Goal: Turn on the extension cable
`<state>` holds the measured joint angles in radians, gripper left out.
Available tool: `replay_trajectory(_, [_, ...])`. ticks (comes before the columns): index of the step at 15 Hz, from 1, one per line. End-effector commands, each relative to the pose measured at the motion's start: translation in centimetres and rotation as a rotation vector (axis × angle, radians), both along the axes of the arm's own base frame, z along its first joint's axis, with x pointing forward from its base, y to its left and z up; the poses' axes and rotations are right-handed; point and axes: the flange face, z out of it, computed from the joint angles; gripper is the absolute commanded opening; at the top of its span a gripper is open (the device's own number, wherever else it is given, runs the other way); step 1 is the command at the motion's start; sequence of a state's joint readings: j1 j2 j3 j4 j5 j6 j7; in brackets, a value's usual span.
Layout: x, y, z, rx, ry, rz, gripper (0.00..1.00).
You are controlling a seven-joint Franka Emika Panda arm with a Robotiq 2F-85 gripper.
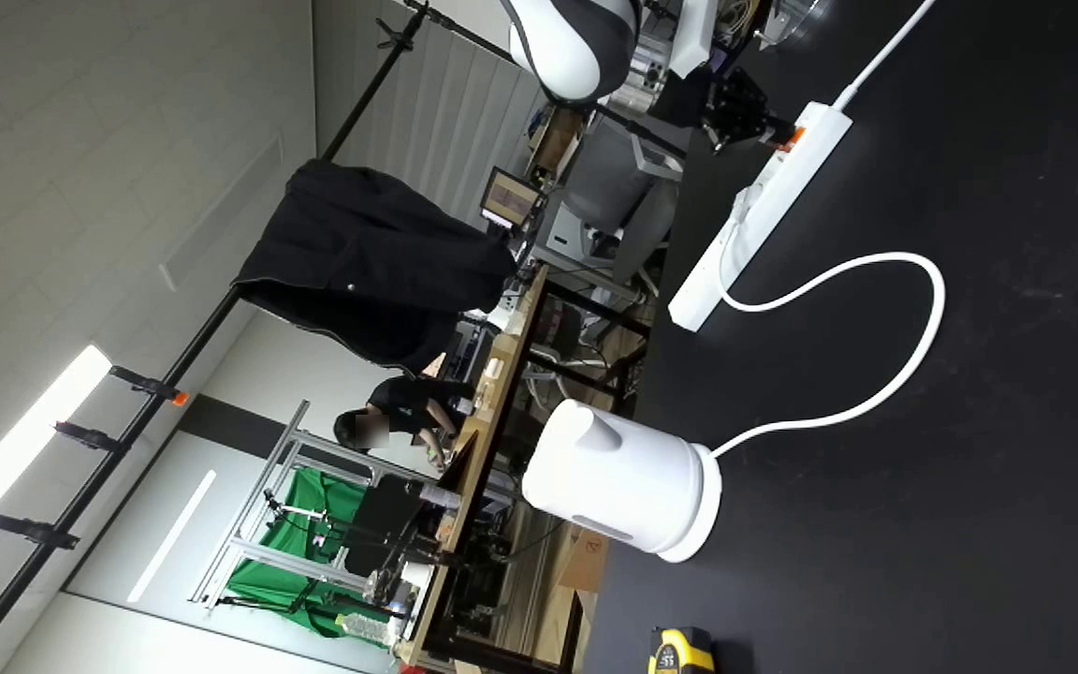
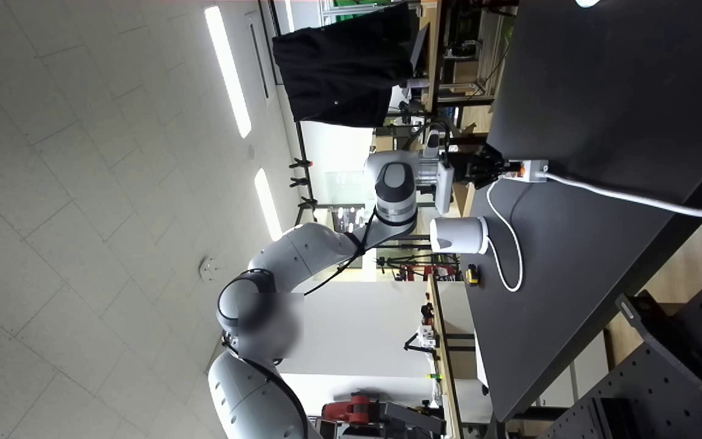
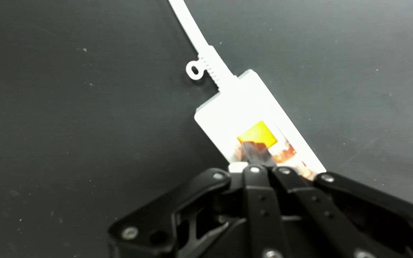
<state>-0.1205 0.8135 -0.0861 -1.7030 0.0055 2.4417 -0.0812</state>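
Observation:
The extension cable is a long white power strip on the black table; it shows in both exterior views [image 1: 769, 217] [image 2: 537, 171] and in the wrist view [image 3: 224, 107]. Its switch [image 3: 258, 132] looks bright yellow-orange in the wrist view and orange in an exterior view [image 1: 793, 139]. My gripper [image 3: 256, 152] points down at the cord end of the strip, fingers together with nothing visible between them. The fingertips are at the switch and cover part of it; they appear to touch it. The gripper also shows in both exterior views [image 1: 776, 134] [image 2: 514, 168].
The strip's white cord [image 1: 885, 51] runs off its end. A white kettle [image 1: 628, 477] stands on the table [image 1: 969, 524]; its curved cord [image 1: 934, 318] leads to a plug [image 1: 747, 200] in the strip. A yellow-black tape measure [image 1: 681, 652] lies beyond the kettle.

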Motion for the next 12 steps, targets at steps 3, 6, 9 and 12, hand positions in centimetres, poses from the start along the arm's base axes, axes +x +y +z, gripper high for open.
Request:
replay_trajectory(3, [-0.6,-1.4,-1.2,0.002,-0.008,-0.039,0.0])
replay_trajectory(6, [-0.6,-1.8,-1.1,-0.01,-0.002,-0.035,0.0])
replay_trajectory(9, [-0.7,-1.9,-1.1,-0.003,0.009,-0.019,0.0])
replay_trajectory(12, [-0.2,-1.4,-0.1,-0.002,-0.007,-0.012,0.01])
